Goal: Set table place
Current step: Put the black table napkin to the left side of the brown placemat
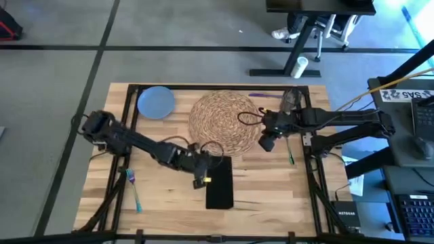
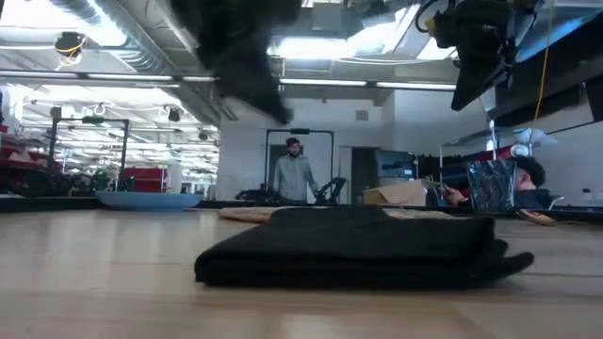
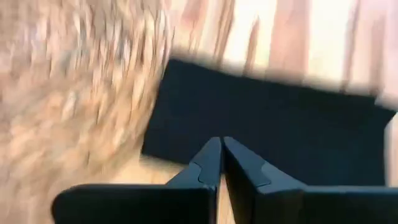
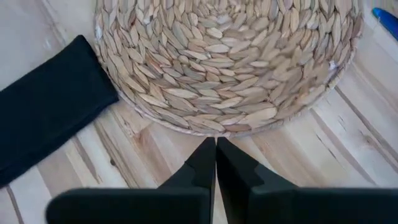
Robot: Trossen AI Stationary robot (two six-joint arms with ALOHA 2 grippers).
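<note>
So, progress check, biggest thing down to smallest:

table (image 1: 271, 196): our workspace, with 2 arms over it and most of the set lying scattered.

placemat (image 1: 224, 122): looks placed, near the middle toward the far edge. We'd call that step done.

napkin (image 1: 219, 181): black, flat on the wood, just beside the placemat's near rim. Probably placed too, though we can't say if that spot is final.

plate (image 1: 156, 102): pale blue, at the far left corner, off the mat. We think it goes onto the placemat next.

left gripper (image 1: 201, 177): above the napkin's left edge, fingers pressed together, nothing held.

right gripper (image 1: 266, 143): at the placemat's right rim, fingers pinched closed and empty as well.

cup (image 1: 290, 101): near the far right corner, partly behind the right arm.

fork (image 1: 134, 190): teal, by the left edge, well apart from the mat.

green utensil (image 1: 289, 154): thin, just right of the mat, too small to identify.

overall: we'd say roughly 2 items in, with plate, cup and cutlery left.
</note>
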